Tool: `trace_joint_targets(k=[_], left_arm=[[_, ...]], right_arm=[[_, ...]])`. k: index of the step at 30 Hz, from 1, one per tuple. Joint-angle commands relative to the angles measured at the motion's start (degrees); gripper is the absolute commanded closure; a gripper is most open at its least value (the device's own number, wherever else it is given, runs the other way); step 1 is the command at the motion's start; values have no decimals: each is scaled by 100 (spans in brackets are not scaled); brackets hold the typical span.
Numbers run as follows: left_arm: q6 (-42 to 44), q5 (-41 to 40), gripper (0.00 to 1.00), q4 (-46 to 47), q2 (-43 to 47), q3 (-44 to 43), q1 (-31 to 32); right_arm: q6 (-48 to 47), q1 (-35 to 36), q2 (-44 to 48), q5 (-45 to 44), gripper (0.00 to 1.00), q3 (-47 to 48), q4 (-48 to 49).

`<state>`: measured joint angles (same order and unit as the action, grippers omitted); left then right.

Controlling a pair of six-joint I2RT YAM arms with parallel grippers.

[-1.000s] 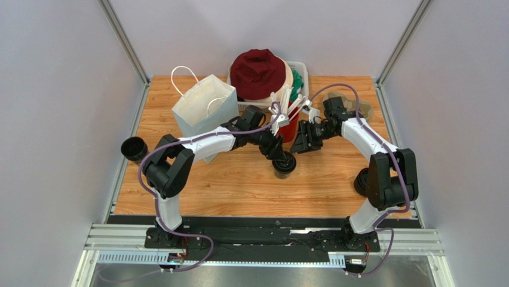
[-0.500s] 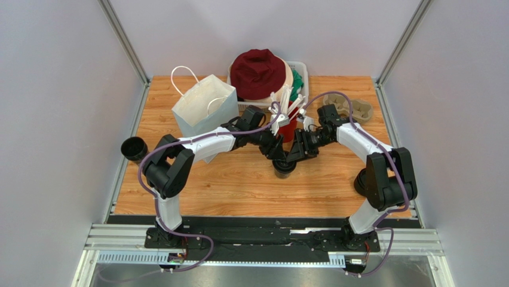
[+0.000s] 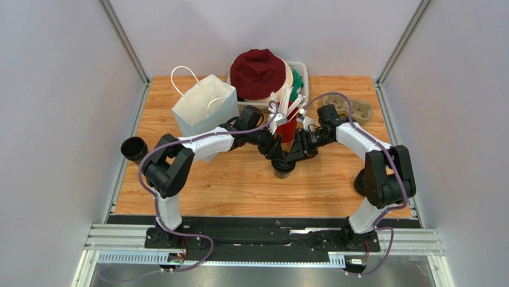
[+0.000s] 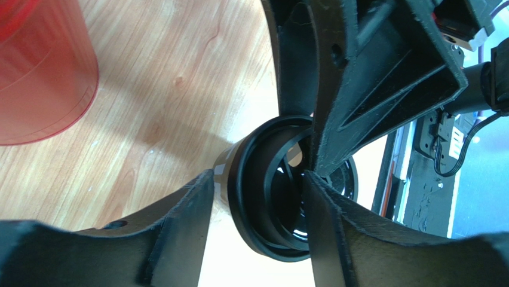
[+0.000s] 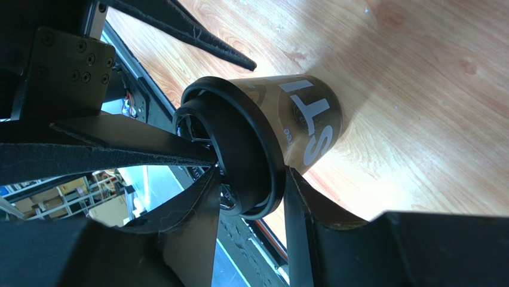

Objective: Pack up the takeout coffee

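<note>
The right fingers [image 5: 188,239] were clamped on the rim of the lid [image 5: 239,140]. One tip lay on the lid's top and the other against the wall of the cup [image 5: 307,116], just under the rim. The left fingers [image 4: 179,233] straddled the same rim from the opposite side, one by the cup wall and one over the lid's top. I could not tell whether they pressed it or stood just clear. The two pairs crossed close together over the lid. The cup stood upright near the middle of the tabletop [image 3: 239,191], lid on top, just in front of the red cup [image 4: 36,66]. A white paper bag [image 3: 203,107] stood behind and well to the left, and a cardboard carrier [image 3: 352,109] lay at the far right.
</note>
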<state>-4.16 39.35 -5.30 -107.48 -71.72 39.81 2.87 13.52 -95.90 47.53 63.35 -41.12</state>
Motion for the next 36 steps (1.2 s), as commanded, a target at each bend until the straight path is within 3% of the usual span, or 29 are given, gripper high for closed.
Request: trace_joint_targets(k=[1,17,25,36], left_arm=[[478,-860,33,-832,-309,274,-122],[-84,124,23,-411,-124,106,-193],[-453,55,23,45,34,501,-184],[-638,-59,23,433,43,747,-193]], right_arm=[[-147,133,-236,-235,68,-121,272],[-33,177,-245,-682,71,168,175],[99,529,-263,-1272,69,573,-141],[134,775,-351,-930,64,757,-273]])
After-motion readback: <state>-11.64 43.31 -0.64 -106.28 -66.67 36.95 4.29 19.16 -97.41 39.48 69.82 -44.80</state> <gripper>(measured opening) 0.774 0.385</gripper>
